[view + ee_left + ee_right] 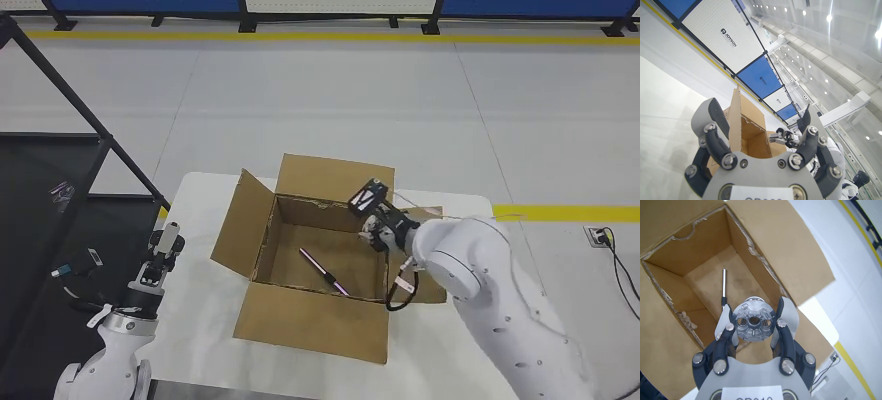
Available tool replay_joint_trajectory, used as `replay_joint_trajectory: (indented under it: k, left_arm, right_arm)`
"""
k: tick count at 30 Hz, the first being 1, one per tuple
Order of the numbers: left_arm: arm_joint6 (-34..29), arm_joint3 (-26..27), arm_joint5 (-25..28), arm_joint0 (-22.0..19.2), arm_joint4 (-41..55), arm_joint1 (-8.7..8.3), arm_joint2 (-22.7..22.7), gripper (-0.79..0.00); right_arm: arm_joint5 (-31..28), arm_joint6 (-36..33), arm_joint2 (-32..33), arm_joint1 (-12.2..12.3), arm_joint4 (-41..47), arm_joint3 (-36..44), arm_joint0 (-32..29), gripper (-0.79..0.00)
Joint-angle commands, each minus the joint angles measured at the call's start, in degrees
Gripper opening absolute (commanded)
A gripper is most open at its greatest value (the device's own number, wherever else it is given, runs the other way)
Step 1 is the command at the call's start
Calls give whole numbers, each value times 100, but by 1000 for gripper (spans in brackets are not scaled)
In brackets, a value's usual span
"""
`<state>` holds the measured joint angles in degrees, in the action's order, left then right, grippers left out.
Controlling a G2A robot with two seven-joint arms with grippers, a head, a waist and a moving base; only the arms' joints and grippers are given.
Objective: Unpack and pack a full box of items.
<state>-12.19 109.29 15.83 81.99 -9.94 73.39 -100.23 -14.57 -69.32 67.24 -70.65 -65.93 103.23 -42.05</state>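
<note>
Box (pixel 310 325): on white table (pixel 205 320), flaps open; slim stick (pixel 324 271), perhaps a pen, flat on its floor.
Right gripper (pixel 754 306): clamped on grey metal hub (pixel 751 314), just over box's right side.
Left gripper (pixel 761 108): jaws spread, well left of box, over table.

Logo print (pixel 728 39) marks the wall panels (pixel 711 24) — the right gripper (pixel 754 304) label (pixel 751 393) is cropped.

White-covered table (pixel 200 300), black rack (pixel 40 170) beside it, yellow floor line (pixel 570 212), blue-and-white wall panels (pixel 761 79)
</note>
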Motion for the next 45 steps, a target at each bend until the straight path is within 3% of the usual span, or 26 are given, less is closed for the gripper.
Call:
replay_joint_trajectory:
  k: [1,8,13,25,34,38,42,45]
  left_arm:
    - [0,0,0,0,0,0,0,0]
    - [0,0,0,0,0,0,0,0]
    - [0,0,0,0,0,0,0,0]
    - [0,0,0,0,0,0,0,0]
    - [0,0,0,0,0,0,0,0]
    - [0,0,0,0,0,0,0,0]
    - [0,0,0,0,0,0,0,0]
    - [0,0,0,0,0,0,0,0]
  right_arm:
    - [46,-116,747,111,-169,571,-592,-785]
    - [52,123,2591,324,-34,1380,-2344,-785]
    - [-124,256,3074,384,14,1170,-2957,-785]
    - [-576,851,2686,455,-155,-1246,-2303,-785]
    - [-558,1369,2287,471,-580,-2095,-1883,-785]
    - [-592,1398,2175,476,-557,-2357,-1723,-570]
    - [-642,1436,2138,489,-478,-2542,-1634,-462]
    - [-651,1440,2117,502,-461,-2594,-1600,-425]
